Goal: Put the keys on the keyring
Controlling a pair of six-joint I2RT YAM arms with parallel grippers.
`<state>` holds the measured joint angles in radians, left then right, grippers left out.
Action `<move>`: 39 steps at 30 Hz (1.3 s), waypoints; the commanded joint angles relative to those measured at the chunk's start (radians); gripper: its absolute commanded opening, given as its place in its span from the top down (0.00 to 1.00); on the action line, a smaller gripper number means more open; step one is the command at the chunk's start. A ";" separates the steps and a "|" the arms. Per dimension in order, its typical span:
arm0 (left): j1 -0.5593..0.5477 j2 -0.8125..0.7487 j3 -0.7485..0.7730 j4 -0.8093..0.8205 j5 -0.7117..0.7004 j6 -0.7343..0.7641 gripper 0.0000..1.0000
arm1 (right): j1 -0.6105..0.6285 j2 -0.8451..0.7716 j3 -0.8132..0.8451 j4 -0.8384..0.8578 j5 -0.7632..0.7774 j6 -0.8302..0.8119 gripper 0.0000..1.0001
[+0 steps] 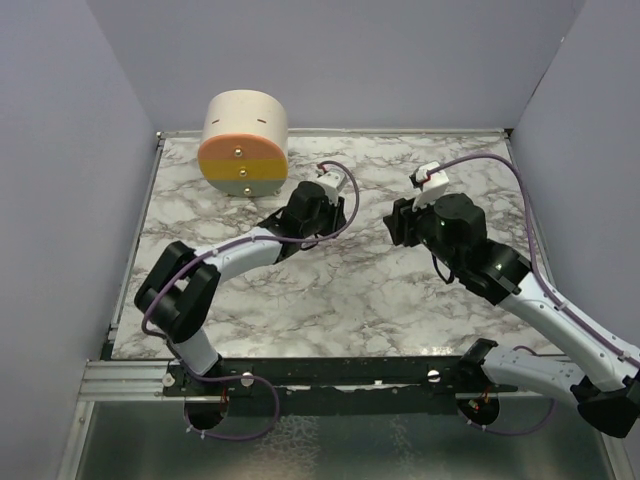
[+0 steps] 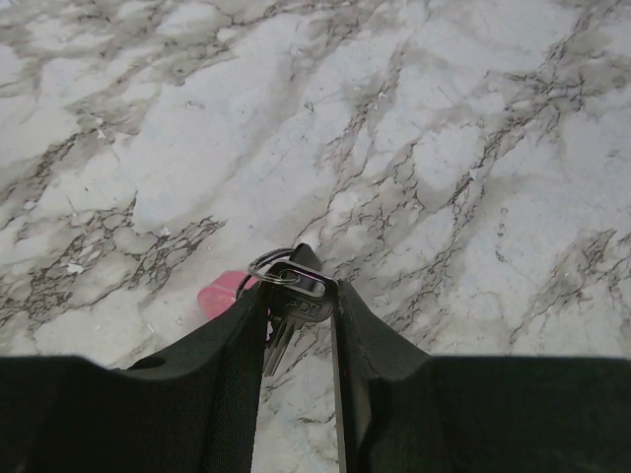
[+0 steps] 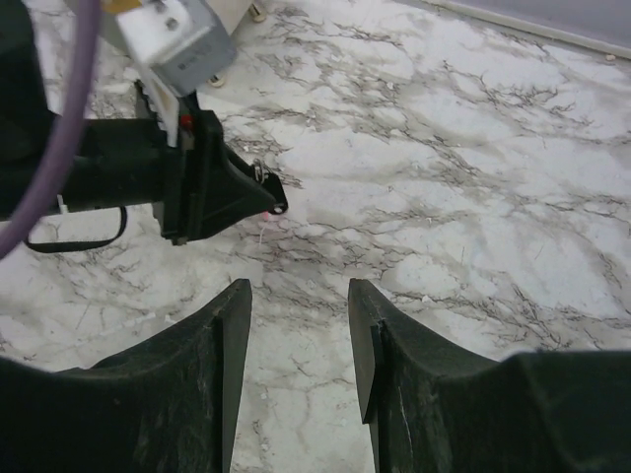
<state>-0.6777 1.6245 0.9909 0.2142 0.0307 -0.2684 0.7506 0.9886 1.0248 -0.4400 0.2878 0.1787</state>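
Open marble (image 1: 330,290) between left claw (image 2: 301,288) and right claw (image 3: 299,296); round container (image 1: 244,143) blocks far-left corner.

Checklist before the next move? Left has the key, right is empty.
1. Left gripper grip on black-headed key: ok, pinched between the fingers.
2. Metal ring exposed past the fingertips: ok.
3. Pink piece threaded on the ring: cannot tell, half hidden behind a finger.
4. Right gripper open and holding nothing: ok.
5. Right gripper aimed at the left tip: ok, roughly straight ahead in the right wrist view, with a gap between them.
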 commanded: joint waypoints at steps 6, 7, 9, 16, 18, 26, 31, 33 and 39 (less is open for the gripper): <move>0.004 0.198 0.170 -0.139 0.100 -0.011 0.84 | -0.008 -0.062 -0.021 0.034 0.022 0.014 0.55; 0.004 0.211 0.180 -0.129 0.116 -0.016 0.83 | -0.007 -0.062 -0.022 0.032 0.021 0.014 0.55; 0.004 0.225 0.188 -0.097 0.153 -0.030 0.81 | -0.008 -0.062 -0.022 0.031 0.020 0.015 0.55; 0.000 0.233 0.195 0.017 0.315 -0.083 0.66 | -0.008 -0.059 -0.025 0.033 0.022 0.017 0.55; -0.004 0.228 0.196 0.033 0.343 -0.087 0.54 | -0.007 -0.054 -0.026 0.035 0.021 0.017 0.55; -0.010 0.198 0.182 0.006 0.338 -0.076 0.34 | -0.008 -0.044 -0.022 0.032 0.026 0.019 0.55; -0.010 0.109 0.095 0.008 0.198 -0.071 0.34 | -0.008 -0.043 -0.031 0.023 0.021 0.020 0.55; -0.009 0.051 0.041 0.023 0.106 -0.079 0.34 | -0.008 -0.033 -0.042 0.023 0.012 0.022 0.55; 0.031 -0.150 -0.169 0.126 -0.097 -0.147 0.30 | -0.008 0.056 -0.089 0.065 -0.076 -0.015 0.52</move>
<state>-0.6746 1.6051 0.9245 0.2401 0.1207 -0.3618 0.7460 0.9825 0.9707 -0.4294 0.2790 0.1879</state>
